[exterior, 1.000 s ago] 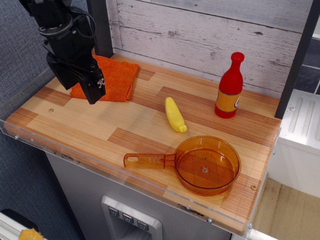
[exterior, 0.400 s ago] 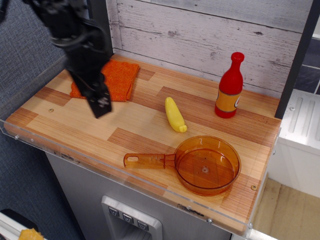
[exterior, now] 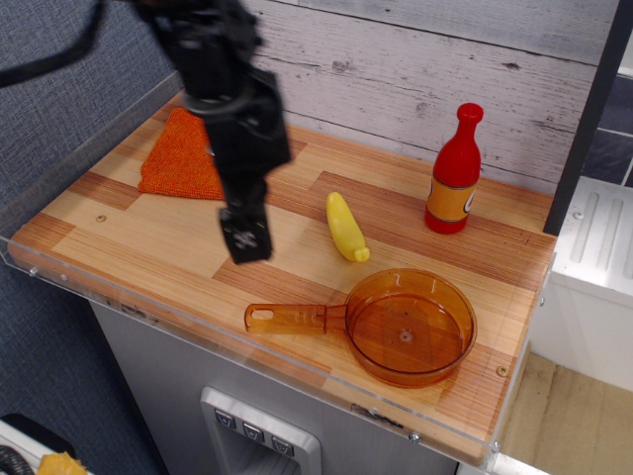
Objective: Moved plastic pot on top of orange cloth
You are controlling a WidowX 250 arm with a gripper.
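Observation:
The plastic pot (exterior: 407, 327), a translucent amber shallow pan, lies at the front right of the wooden table, its long handle (exterior: 292, 318) pointing left. The orange cloth (exterior: 181, 158) lies flat at the back left; the arm hides its right part. My black gripper (exterior: 246, 236) hangs over the middle of the table, between cloth and pot, a little above and behind the handle's end. It holds nothing. Its fingers look close together, but I cannot tell if they are open or shut.
A yellow banana-shaped toy (exterior: 346, 227) lies mid-table, right of the gripper. A red bottle (exterior: 454, 176) stands at the back right by the plank wall. A clear plastic rim (exterior: 148, 315) runs along the table's front and right edges.
The gripper has moved from over the cloth at the back left to the right and forward, toward the pot's handle. The pot, cloth, toy and bottle have not moved.

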